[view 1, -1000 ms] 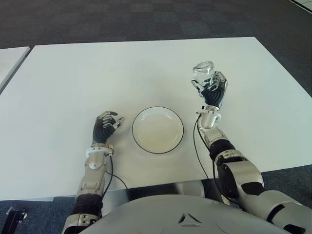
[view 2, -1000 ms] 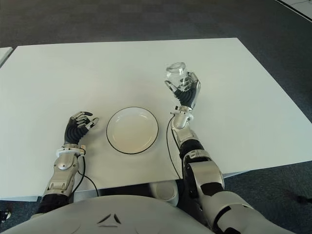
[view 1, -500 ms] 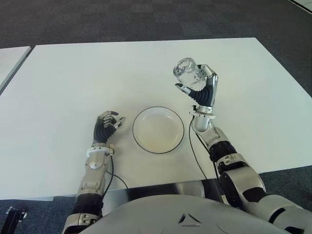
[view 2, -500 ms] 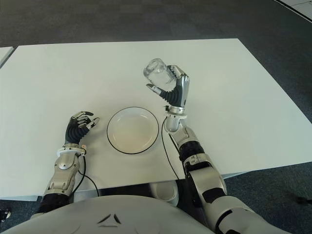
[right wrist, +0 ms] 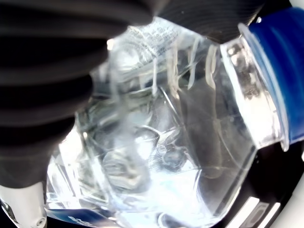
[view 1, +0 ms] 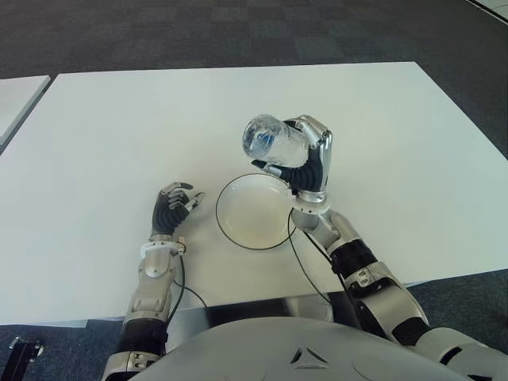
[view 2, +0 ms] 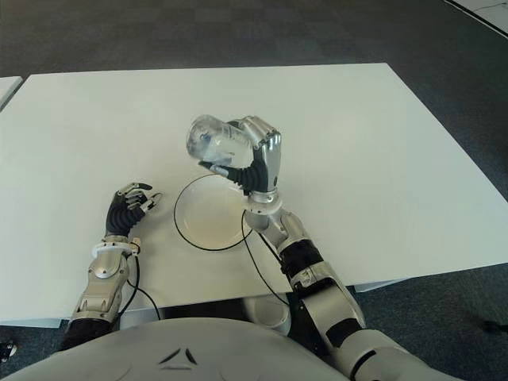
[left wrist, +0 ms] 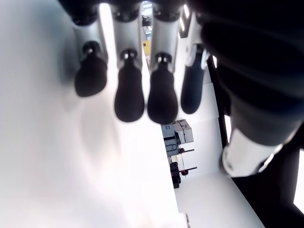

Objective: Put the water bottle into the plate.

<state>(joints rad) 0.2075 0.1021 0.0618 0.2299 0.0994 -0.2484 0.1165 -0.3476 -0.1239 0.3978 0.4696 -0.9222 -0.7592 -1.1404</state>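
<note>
From the left eye view, the right hand [view 1: 305, 159] is up above the table [view 1: 103, 119], with its fingers wrapped tight around the water bottle [view 1: 270, 143]. The bottle is clear and lies on its side in the hand, with its round bottom end pointing to the robot's left. It shows over the far edge of the plate [view 1: 250, 214], which is white with a thin dark rim. I cannot see anything lying in the plate. The left hand [view 1: 171, 208] shows just to the left of the plate, with its fingers bent a little and holding nothing.

The right eye view shows the same things. The table is big and white, and dark carpet [view 2: 238, 32] is on the floor behind it.

In the left wrist view, four dark fingertips [left wrist: 128, 97] hang side by side over the white table. They hold nothing. Some small room things show far off, too tiny to tell.

In the right wrist view, the water bottle fills almost everything. It is see-through and crinkly, and it has a blue cap [right wrist: 280, 76]. A dark ribbed finger [right wrist: 38, 109] presses against it.
</note>
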